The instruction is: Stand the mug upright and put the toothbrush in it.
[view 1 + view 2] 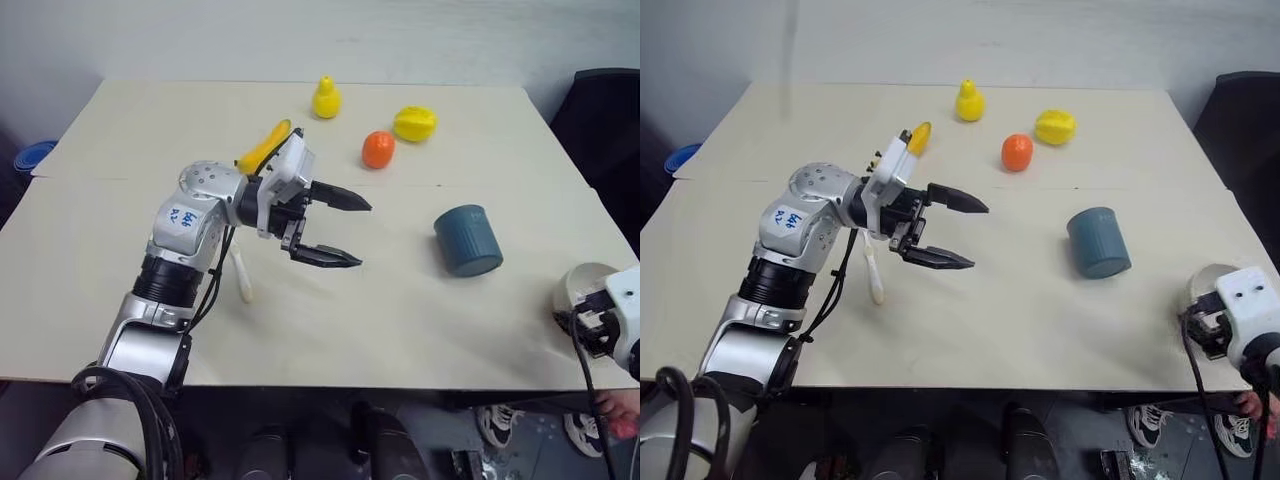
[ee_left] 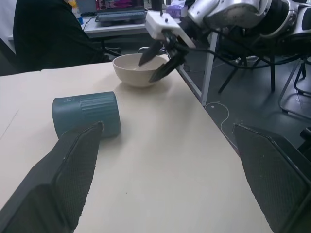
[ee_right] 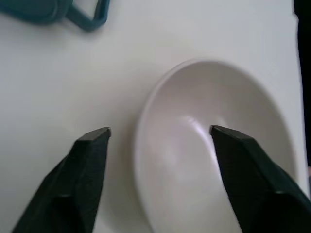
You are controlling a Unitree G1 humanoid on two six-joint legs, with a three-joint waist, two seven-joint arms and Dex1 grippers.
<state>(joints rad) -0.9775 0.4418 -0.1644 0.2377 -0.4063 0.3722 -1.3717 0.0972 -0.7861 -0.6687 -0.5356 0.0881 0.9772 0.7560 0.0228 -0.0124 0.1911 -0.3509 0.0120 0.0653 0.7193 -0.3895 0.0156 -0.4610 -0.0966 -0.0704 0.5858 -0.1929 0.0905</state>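
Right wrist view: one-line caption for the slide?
Open right hand above the white bowl at the table edge, one finger over it, with the teal mug's handle nearby.

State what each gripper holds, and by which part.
Nothing. The left gripper is open above the table; the right gripper is open over the bowl.

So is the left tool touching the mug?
Apart. In the left eye view the open left tool hangs well short of the mug lying on its side, bare table between them.
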